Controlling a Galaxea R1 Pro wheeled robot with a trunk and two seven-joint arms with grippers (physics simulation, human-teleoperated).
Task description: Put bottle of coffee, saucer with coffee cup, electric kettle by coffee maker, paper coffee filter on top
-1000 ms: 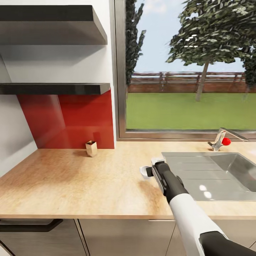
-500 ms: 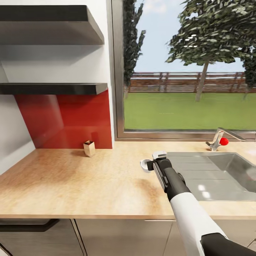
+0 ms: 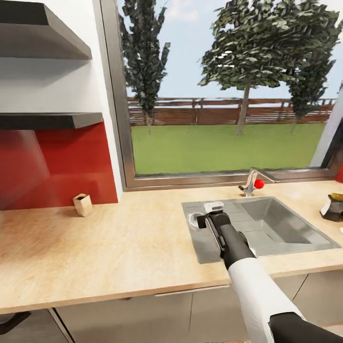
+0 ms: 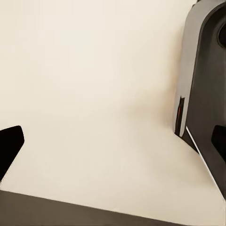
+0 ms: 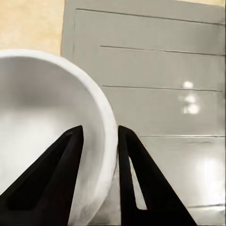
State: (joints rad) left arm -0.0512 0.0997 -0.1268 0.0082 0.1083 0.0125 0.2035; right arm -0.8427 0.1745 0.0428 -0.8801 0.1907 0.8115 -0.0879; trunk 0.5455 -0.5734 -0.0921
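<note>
The white coffee cup (image 5: pixel 47 136) is pinched by its rim in the right tool (image 5: pixel 99 141), one finger inside and one outside. It hangs over the flat left part of the grey sink (image 3: pixel 286 228), set in the pale wood surface (image 3: pixel 109 243). Far left, a small box (image 3: pixel 83 204) stands by the red wall. The left tool is empty.

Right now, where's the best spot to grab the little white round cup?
Grip the small white round cup by its thin rim, coming from the open mouth side, with one finger inside and one outside the wall. The bowl looks too wide and curved to span, but the rim wall fits in a narrow gap. The right tool holds it just that way.
</note>
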